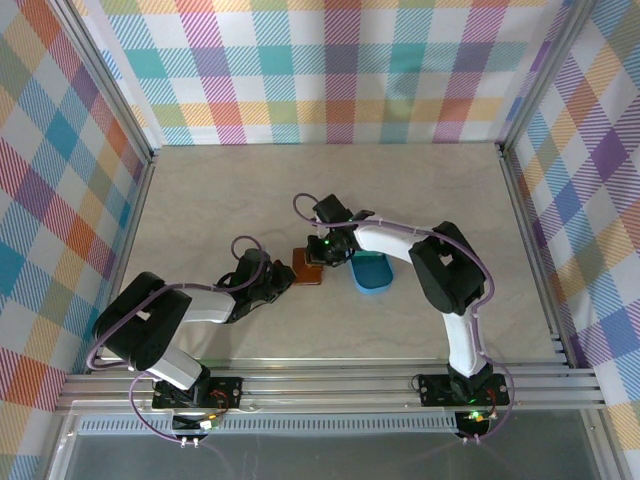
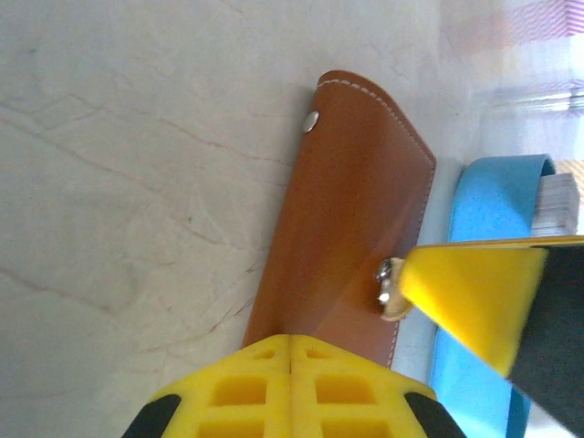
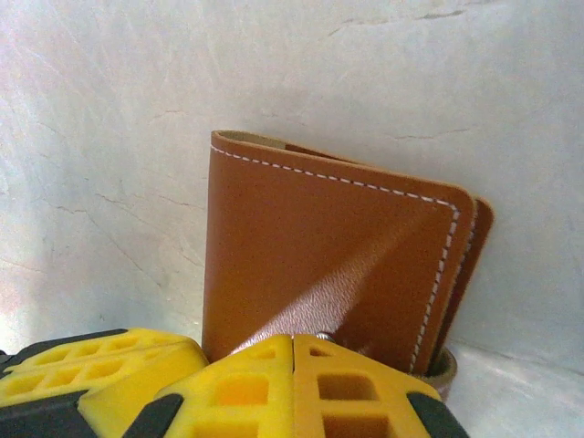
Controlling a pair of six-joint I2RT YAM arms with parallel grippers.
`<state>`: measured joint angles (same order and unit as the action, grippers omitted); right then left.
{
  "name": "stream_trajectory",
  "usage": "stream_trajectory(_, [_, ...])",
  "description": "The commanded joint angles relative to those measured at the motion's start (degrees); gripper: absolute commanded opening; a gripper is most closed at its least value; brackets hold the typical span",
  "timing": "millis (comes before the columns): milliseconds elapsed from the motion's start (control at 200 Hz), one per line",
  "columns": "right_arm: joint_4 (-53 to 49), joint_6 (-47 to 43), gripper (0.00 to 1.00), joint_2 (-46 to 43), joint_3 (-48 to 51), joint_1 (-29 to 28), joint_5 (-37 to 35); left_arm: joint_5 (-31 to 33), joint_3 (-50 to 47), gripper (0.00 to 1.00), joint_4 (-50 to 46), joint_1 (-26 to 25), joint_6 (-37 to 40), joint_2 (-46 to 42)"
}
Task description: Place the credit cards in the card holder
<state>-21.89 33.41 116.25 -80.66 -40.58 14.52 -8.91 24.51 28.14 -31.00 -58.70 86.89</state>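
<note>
The card holder (image 1: 308,266) is a reddish-brown leather wallet lying flat on the table, between both grippers. My left gripper (image 2: 290,339) is shut, its tips resting on the wallet's (image 2: 351,219) near end. From the other side, my right gripper (image 3: 293,339) is shut too. Its tips meet the card holder (image 3: 319,246) at the metal snap and the little tab (image 2: 391,283). The right gripper's yellow finger (image 2: 470,297) reaches in over the tab. A stack of pale credit cards (image 2: 559,203) lies in the blue tray (image 2: 484,219).
The blue oval tray (image 1: 372,272) sits just right of the wallet, under the right arm. Checked fabric walls with metal frame posts close in the table on three sides. A metal rail runs along the near edge by the arm bases.
</note>
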Motion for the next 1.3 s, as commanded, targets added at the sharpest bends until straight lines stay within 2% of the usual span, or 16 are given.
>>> stream_trajectory(0, [-1.26,-1.38,0.0,-3.88,0.1,0.78,-1.31,1.17,1.33,0.0,-9.33,-0.46,3.09,-2.96])
stream_trajectory(190, [-4.89,-1.56,0.0,-2.53,-2.23,0.94,-4.24,0.34,3.03,0.0,-9.8,-0.44,4.61,-3.16])
stream_trajectory(410, [-4.76,-3.57,0.0,0.72,-3.96,1.12,0.5,-2.7,7.45,0.03,-8.63,-0.41,8.24,-0.95])
stream_trajectory(625, [-4.45,-3.94,0.0,0.56,-4.24,1.61,1.72,-3.71,13.1,0.03,-9.15,0.15,11.63,2.83])
stream_trajectory(880, [-5.13,-3.39,0.0,0.25,-4.39,2.65,3.04,-6.23,15.62,0.0,-8.8,2.74,11.54,7.32])
stream_trajectory(1295, [-5.15,-5.06,0.0,1.34,-4.93,3.05,5.47,-8.06,14.98,0.0,-6.26,3.71,11.19,12.44])
